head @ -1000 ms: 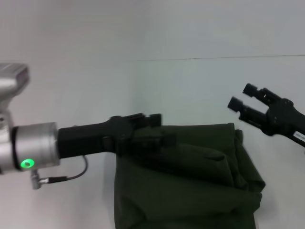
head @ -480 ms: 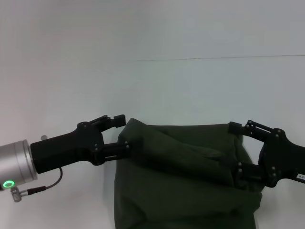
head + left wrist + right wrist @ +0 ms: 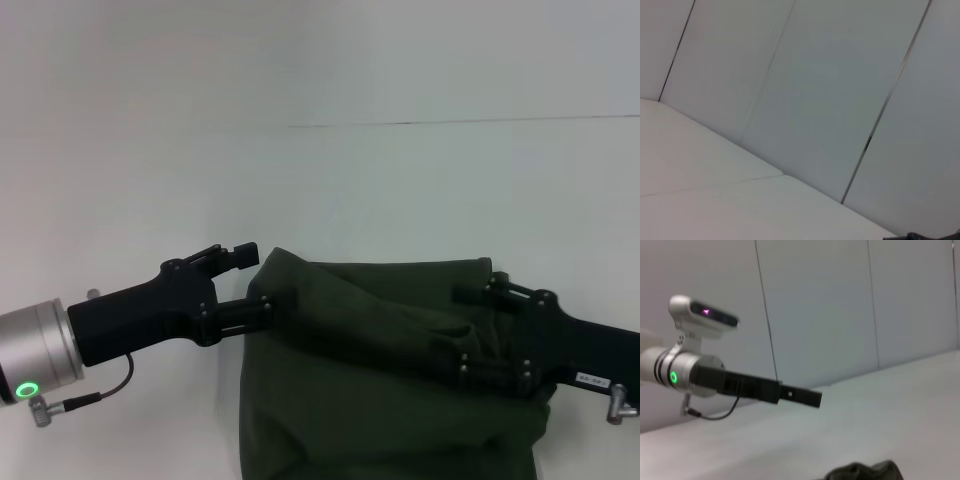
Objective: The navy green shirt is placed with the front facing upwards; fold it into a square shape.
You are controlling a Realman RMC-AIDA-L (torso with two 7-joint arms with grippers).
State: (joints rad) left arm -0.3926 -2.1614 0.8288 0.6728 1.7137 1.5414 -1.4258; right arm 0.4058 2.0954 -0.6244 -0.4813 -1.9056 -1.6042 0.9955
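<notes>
Even, diffuse light filled the scene, and I could not tell where it came from. The white surface point(image 3: 420, 190) looked bright and flat, with only faint, soft shadow beside the navy green shirt point(image 3: 390, 400), whose dark cloth swallowed most fold detail. My left claw point(image 3: 255, 283) and right claw point(image 3: 478, 333) read as near-black shapes with little detail against it. The right wrist view looked hazy and soft; the wall panels in the left wrist view carried no glare.

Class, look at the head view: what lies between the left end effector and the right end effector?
Only the navy green shirt spans between the left end effector and right end effector; the head view shows it.
</notes>
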